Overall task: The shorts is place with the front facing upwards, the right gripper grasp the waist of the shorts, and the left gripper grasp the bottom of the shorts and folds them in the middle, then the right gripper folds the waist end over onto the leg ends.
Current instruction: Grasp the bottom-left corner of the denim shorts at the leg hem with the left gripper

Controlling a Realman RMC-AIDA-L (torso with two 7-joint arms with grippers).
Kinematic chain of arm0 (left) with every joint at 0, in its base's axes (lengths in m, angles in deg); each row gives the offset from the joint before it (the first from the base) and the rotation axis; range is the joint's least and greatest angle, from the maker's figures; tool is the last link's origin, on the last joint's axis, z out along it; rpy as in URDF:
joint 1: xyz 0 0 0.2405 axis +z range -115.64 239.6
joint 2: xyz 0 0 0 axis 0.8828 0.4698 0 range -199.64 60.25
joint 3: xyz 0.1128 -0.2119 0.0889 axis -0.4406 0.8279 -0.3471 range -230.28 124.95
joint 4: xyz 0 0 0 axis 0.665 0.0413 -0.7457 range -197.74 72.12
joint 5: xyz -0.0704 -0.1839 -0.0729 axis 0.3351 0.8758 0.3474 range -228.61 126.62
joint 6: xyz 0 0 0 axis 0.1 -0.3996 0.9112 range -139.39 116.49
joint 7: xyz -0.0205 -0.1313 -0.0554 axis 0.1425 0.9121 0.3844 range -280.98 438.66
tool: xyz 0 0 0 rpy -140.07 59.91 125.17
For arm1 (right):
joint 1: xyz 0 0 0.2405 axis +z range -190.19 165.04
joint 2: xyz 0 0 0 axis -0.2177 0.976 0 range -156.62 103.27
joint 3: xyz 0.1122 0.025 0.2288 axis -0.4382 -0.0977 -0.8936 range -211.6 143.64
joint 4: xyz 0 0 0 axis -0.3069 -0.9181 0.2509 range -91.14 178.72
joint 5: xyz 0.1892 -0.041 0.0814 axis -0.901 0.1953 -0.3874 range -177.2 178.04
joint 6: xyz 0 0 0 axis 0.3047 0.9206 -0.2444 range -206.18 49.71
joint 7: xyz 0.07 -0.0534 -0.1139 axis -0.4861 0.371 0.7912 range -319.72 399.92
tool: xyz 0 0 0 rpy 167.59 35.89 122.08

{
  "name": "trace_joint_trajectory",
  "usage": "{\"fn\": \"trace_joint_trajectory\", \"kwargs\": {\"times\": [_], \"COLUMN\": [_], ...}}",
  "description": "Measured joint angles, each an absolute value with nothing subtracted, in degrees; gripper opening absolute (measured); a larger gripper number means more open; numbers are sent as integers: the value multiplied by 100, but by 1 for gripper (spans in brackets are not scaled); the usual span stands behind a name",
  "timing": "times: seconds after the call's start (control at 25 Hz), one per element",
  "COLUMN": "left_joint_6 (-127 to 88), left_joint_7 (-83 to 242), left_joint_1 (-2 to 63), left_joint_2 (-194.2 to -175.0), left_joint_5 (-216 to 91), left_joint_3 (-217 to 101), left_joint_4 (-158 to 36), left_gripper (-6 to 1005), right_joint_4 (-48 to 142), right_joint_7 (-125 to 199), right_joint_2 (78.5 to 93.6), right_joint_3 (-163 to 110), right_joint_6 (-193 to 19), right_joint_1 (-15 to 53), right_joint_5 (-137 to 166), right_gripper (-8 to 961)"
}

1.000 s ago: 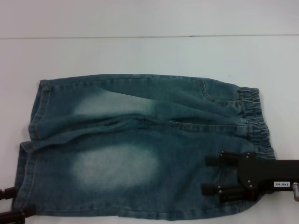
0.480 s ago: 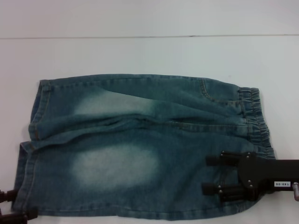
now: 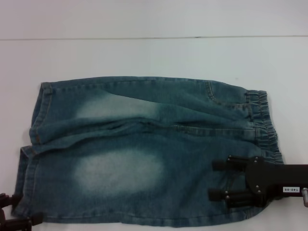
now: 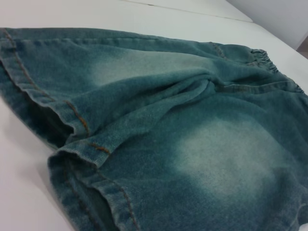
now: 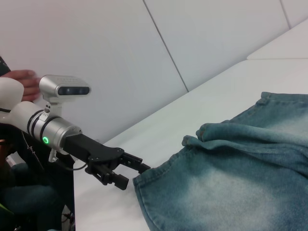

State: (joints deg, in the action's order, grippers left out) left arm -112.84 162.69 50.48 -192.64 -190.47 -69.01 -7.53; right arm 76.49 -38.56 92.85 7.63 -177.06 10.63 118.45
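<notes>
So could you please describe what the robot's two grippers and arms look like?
The right gripper is a black boxy two-finger claw with small screws and a white numbered sticker. The left gripper is black too, on a silver and white black-ringed arm with a green light, a thin cable and a grey camera.

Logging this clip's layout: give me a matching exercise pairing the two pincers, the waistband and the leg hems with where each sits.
Things:
1. right pincer
2. left pincer
3. waistband
4. leg hems

Places:
A. shorts' left end
B. over the denim by the waist
C. shorts' right end
D. at the near leg's hem corner

Pairs: 1-B, 2-D, 3-C, 4-A
</notes>
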Motion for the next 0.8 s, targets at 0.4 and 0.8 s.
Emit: {"fn": "trace_joint_trajectory", "kwargs": {"times": [0.4,0.8], "left_joint_6": [-11310,-11314], "left_joint_7": [16406,16466], "left_joint_1": [4980,4927], "left_joint_2": [-19230,-19236], "left_joint_5": [-19199,-19294], "left_joint_3": [-6922,-6928], "left_joint_4": [-752,-753], "left_gripper": [934,928], "right_joint_4": [7649,7648], "right_joint_7": [-3856,-3856], "right_joint_2": [9285,9285], "right_joint_3": [768,766], "right_joint_6": [-17712,-17712], "right_joint_1": [1063,1063], "right_joint_5": [11846,11846], "right_gripper": [944,944]}}
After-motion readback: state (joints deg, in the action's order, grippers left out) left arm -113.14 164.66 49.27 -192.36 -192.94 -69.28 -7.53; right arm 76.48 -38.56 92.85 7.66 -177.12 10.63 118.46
